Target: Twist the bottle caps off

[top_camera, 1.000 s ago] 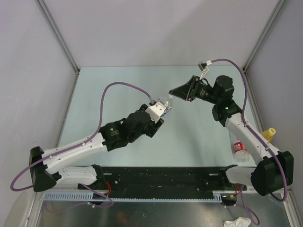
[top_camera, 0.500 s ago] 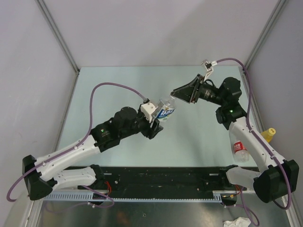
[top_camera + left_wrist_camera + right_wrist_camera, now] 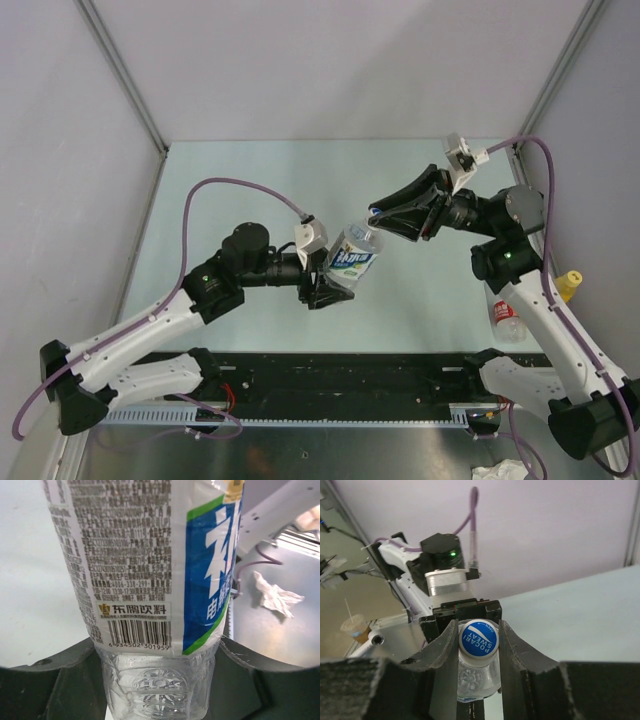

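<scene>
A clear bottle with a blue-green label [image 3: 353, 259] is held above the table, tilted with its neck toward the upper right. My left gripper [image 3: 322, 283] is shut on its base; in the left wrist view the bottle [image 3: 150, 575] fills the frame between the dark fingers [image 3: 60, 685]. My right gripper [image 3: 377, 214] is shut on its white cap with a blue printed top [image 3: 478, 638], with a finger [image 3: 444, 652] pressed against each side. The bottle body [image 3: 476, 680] hangs below the cap. The cap is partly hidden by the fingers in the top view.
A red-label bottle [image 3: 508, 317] lies by the right arm's base, and a yellow-capped bottle [image 3: 567, 283] is at the table's right edge. A black rail [image 3: 350, 385] runs along the near edge. A crumpled tissue [image 3: 500, 470] lies off the table.
The left arm has drawn back toward the near side and raised the bottle, showing more of its label. The right gripper has moved right and higher, staying at the bottle's neck.
</scene>
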